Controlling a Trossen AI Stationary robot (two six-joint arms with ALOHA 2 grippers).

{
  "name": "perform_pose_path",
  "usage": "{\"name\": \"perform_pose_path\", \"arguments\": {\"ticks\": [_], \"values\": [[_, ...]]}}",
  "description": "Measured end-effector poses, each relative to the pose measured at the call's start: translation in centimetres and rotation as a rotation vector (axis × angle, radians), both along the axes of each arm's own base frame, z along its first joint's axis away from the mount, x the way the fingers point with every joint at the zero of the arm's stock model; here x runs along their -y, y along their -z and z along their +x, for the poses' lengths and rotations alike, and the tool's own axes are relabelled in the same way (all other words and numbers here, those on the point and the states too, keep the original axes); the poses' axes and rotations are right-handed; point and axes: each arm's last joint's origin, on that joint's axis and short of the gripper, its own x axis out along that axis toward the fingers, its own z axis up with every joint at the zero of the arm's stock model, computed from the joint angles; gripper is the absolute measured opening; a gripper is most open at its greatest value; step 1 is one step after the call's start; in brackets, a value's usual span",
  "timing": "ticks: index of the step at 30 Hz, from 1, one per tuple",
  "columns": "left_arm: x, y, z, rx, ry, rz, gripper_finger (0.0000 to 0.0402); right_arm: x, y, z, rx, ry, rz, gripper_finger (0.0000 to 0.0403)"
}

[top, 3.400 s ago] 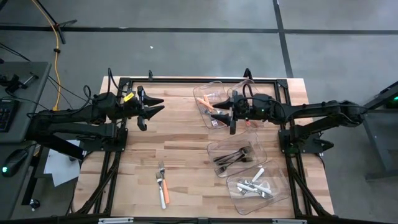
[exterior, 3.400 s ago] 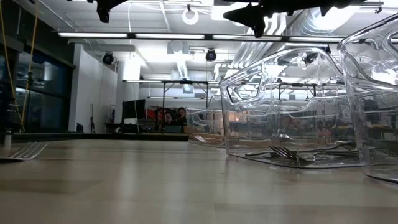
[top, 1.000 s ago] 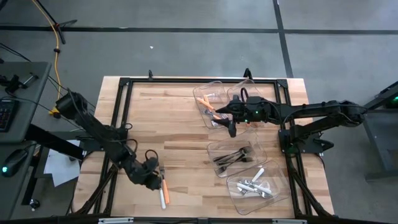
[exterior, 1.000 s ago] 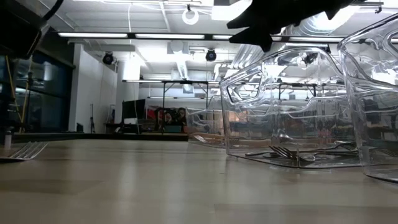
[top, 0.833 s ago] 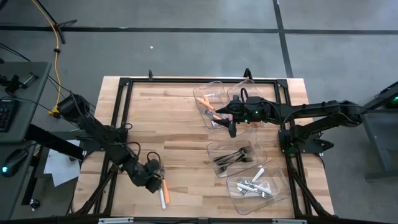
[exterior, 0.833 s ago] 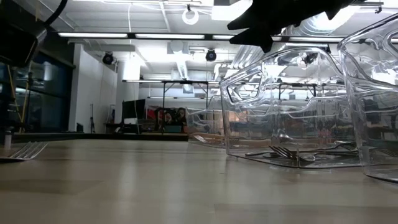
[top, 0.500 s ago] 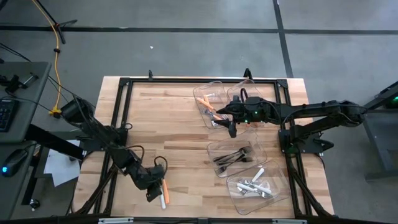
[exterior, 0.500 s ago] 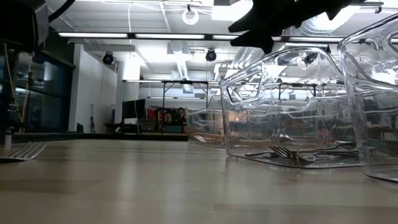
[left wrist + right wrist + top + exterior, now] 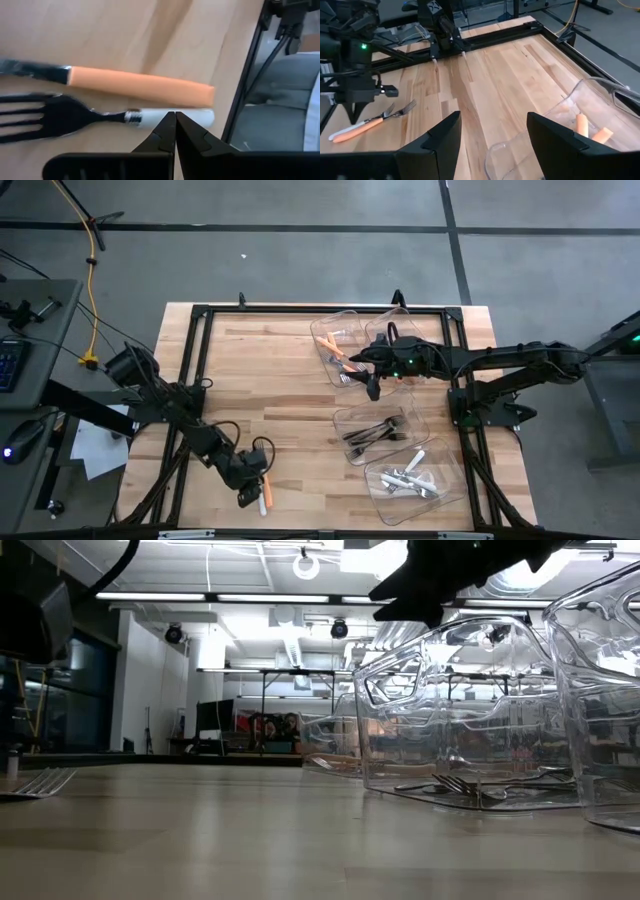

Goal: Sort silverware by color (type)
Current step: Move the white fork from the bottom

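From above, the left gripper [image 9: 248, 496] stood fully closed over the handle ends of an orange-handled utensil [image 9: 266, 492] and a white-handled fork [image 9: 262, 498], which lay side by side pointing up the table near its front edge. Bare wood lay between them and the clear bins [image 9: 372, 432].

At table level, metal tines [image 9: 38, 782] lay flat.

The left wrist showed the fingertips [image 9: 175, 121] together at the smooth white handle; whether they gripped it could not be told.

The right gripper [image 9: 372, 387] hung partly open, empty, by the bins.

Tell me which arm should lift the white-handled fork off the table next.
Left. The left gripper sits with its jaws shut right at the white-handled fork, beside the orange-handled piece. The right gripper hovers open by the bins, far across the table.
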Motion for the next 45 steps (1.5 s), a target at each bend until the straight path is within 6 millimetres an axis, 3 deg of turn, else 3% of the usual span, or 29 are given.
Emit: {"name": "perform_pose_path", "arguments": {"ticks": [29, 45], "values": [[-0.2, 1.2, -0.2, -0.055, 0.011, 0.070, 0.0000, 0.0, 0.1, 0.0, -0.013, 0.002, 0.000, 0.0210], [-4.3, -1.2, -2.9, -0.156, 0.018, 0.415, 0.0000, 0.0, 0.1, 0.0, -0.012, 0.002, 0.002, 0.0210]]}}
